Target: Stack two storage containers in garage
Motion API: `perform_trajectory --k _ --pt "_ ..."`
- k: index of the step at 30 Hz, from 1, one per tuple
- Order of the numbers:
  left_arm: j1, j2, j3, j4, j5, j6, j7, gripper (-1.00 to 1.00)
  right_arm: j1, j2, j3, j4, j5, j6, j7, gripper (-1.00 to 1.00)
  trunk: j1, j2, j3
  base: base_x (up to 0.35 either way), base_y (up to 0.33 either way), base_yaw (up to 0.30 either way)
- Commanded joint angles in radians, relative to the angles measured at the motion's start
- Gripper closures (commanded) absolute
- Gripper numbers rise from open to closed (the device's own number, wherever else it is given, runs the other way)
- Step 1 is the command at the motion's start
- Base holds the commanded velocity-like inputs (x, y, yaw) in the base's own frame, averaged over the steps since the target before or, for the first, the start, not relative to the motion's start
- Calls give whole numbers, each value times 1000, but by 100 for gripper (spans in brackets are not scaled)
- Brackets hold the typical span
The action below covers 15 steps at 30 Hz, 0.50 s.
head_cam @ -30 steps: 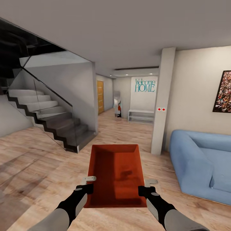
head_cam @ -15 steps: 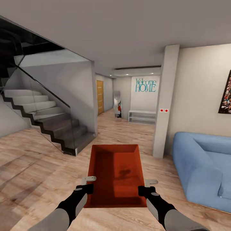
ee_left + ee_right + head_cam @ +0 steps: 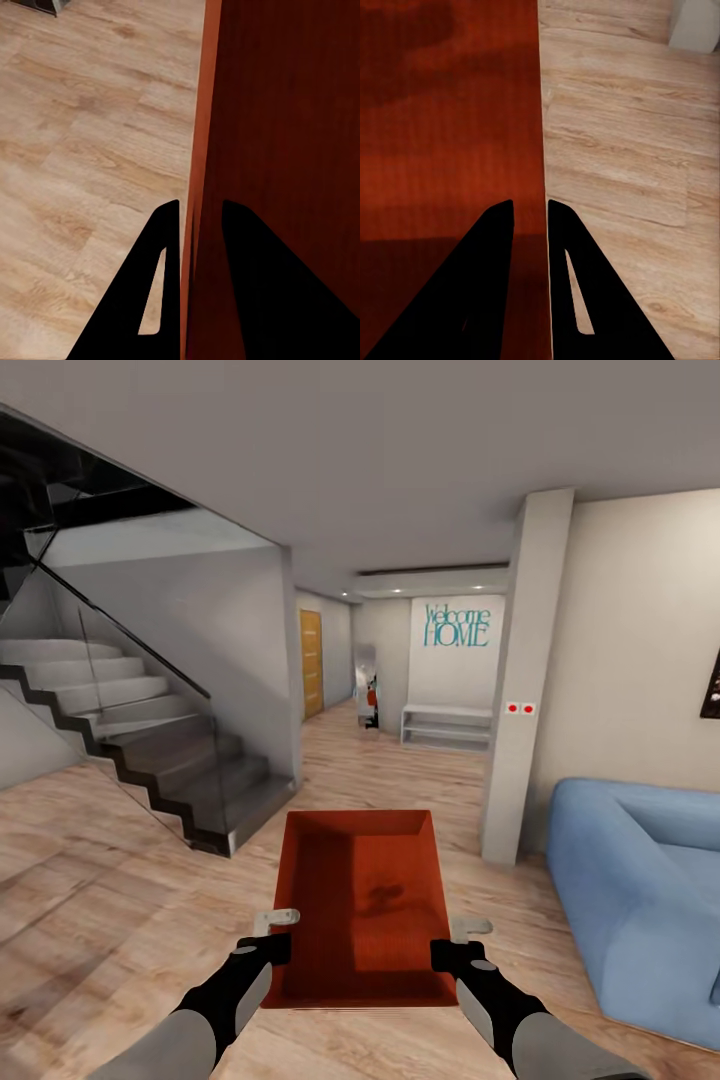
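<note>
Gripping storage container (image 3: 362, 905), both claws

container (image 3: 360, 900): orange-red, matt, plastic-looking, fine ribbing inside
floor (image 3: 120, 880): light wood planks, visible grain, low sheen
sofa (image 3: 640, 900): light-blue cloth, matt
stairs (image 3: 150, 750): grey treads, smooth; glass railing, glossy
pillar (image 3: 525, 680): plain, matt

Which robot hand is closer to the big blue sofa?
The right hand. It grips the right wall of the orange bin, on the side where the sofa sits. The left hand grips the opposite wall, farther away.
</note>
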Motion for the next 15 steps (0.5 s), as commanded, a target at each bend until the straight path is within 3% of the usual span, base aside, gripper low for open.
perform_trajectory --k 1,15 --pt "1 3 2 0 -3 7 12 100 -1 -4 -20 -3 2 -3 -88 100 1 -1 0 322 0 0" --pt "1 3 2 0 -3 7 12 100 -1 -4 -20 -3 0 -3 -88 100 1 -1 0 322 0 0"
